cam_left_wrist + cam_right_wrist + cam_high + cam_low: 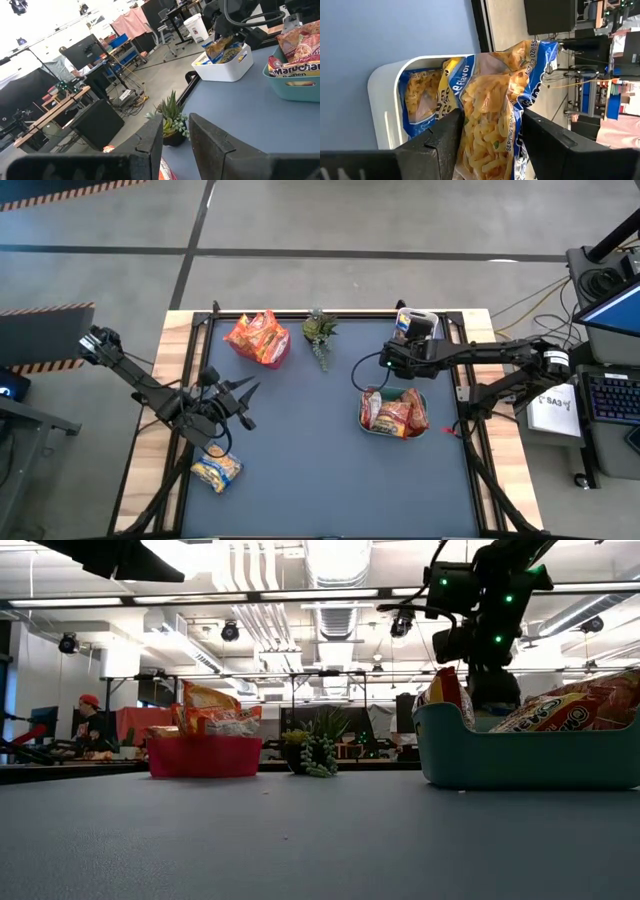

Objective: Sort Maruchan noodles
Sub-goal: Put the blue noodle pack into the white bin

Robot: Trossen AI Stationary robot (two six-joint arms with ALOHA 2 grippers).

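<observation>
Both arms are dark, almost black, and made of thin tube parts joined by rounder, thicker joints. The left arm (140, 385) has black cables looping beside its gripper, and spiky dark parts stick out around its wrist. The right arm (490, 355) has a silver ring on its far joint, well behind the gripper, and a tiny green light glows at its wrist. In the low view, more small green lights dot that arm's black body. Each arm's fingers (212, 145) are wedge-shaped and matte black, tapering to narrow tips.
</observation>
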